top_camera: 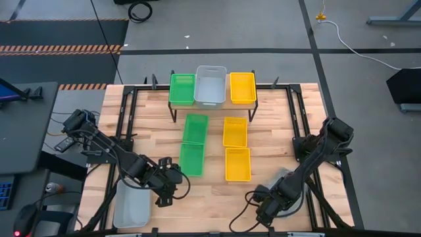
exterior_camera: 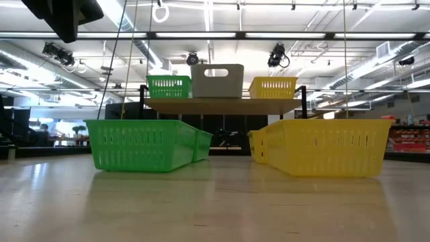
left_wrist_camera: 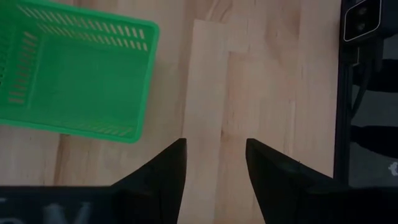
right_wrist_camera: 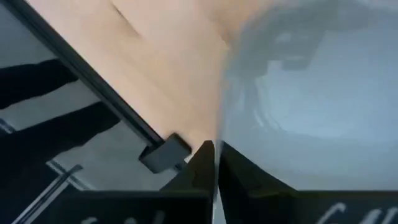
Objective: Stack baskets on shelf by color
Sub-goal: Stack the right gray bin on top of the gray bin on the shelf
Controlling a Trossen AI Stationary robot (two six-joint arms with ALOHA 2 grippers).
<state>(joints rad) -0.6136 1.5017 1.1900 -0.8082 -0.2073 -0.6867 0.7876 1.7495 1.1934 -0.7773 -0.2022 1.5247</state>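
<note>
The shelf [exterior_camera: 222, 105] at the table's far side carries a green basket [top_camera: 182, 89], a pale grey basket [top_camera: 210, 85] and a yellow basket [top_camera: 242, 87]. Two green baskets [top_camera: 195, 129] [top_camera: 191, 159] and two yellow baskets [top_camera: 235, 131] [top_camera: 237, 164] rest on the table in front of it. A grey basket [top_camera: 131, 203] lies at the near left. My left gripper [left_wrist_camera: 214, 158] hangs open over bare wood, near the closer green basket [left_wrist_camera: 74, 74]. My right gripper [right_wrist_camera: 214, 148] is shut on another grey basket [right_wrist_camera: 311, 93] at the near right, mostly hidden under the arm [top_camera: 281, 178]. My right gripper pinches the grey basket's thin wall at its rim [right_wrist_camera: 216, 134], one finger inside the basket and one outside. The fingers come from above, slanting down. Whether the basket is lifted off the table does not show.
Black metal frame rails [top_camera: 128, 112] run along the table's left and right sides and its near edge [right_wrist_camera: 93, 81]. Bare wood lies between the two rows of baskets and toward the table's near middle [top_camera: 210, 197].
</note>
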